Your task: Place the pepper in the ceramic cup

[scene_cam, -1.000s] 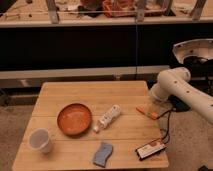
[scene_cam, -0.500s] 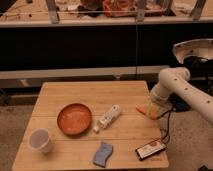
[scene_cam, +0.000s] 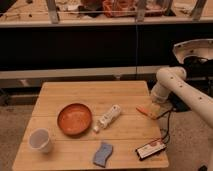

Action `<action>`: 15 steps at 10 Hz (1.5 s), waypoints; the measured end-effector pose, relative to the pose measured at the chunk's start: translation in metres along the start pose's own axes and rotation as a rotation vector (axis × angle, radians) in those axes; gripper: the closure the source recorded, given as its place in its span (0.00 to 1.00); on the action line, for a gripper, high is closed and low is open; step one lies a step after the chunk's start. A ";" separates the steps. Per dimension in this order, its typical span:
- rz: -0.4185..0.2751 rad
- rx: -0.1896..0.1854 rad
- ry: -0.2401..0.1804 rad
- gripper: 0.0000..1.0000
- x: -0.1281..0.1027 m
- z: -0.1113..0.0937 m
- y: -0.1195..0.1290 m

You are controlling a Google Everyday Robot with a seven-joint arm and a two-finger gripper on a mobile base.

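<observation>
The pepper [scene_cam: 143, 111], small, orange and tapered, lies on the wooden table [scene_cam: 90, 92] near its right edge. My gripper [scene_cam: 156, 109] is at the end of the white arm [scene_cam: 172, 85], low over the table's right edge and right beside the pepper's right end; whether it touches the pepper is unclear. The ceramic cup [scene_cam: 40, 140], small and whitish, stands upright at the table's front left, far from the gripper.
A wide orange-brown bowl [scene_cam: 74, 119] sits left of centre. A white bottle [scene_cam: 108, 117] lies on its side beside it. A blue sponge [scene_cam: 103, 153] and a dark flat packet [scene_cam: 150, 149] lie near the front edge. A dark shelf runs behind the table.
The arm has barely shifted and stays at the table's right edge by the pepper. The things on the table lie where they were.
</observation>
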 end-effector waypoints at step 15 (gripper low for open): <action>-0.404 0.088 -0.046 0.20 -0.004 0.040 -0.001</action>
